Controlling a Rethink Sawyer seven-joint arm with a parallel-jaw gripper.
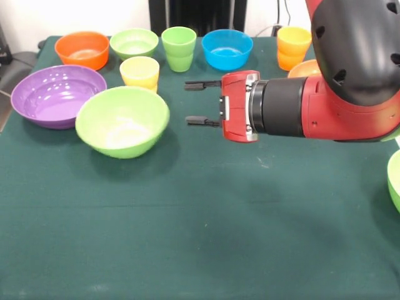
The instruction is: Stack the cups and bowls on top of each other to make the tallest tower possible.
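Observation:
My gripper [194, 102] reaches in from the right and lies level, its fingers [199, 84] pointing left, open and empty. It is just right of a large light green bowl [122, 120] and a yellow cup [139, 72]. A large purple bowl [57, 95] sits left of them. Along the far edge stand an orange-red bowl [81, 49], a small light green bowl [134, 42], a light green cup [179, 47], a blue bowl [227, 49] and an orange-yellow cup [293, 47]. An orange bowl [304, 69] is mostly hidden behind the arm.
The arm's red and black body [350, 75] fills the upper right. Another light green bowl [394, 178] is cut off by the right edge. Everything rests on a dark green table cloth [200, 237].

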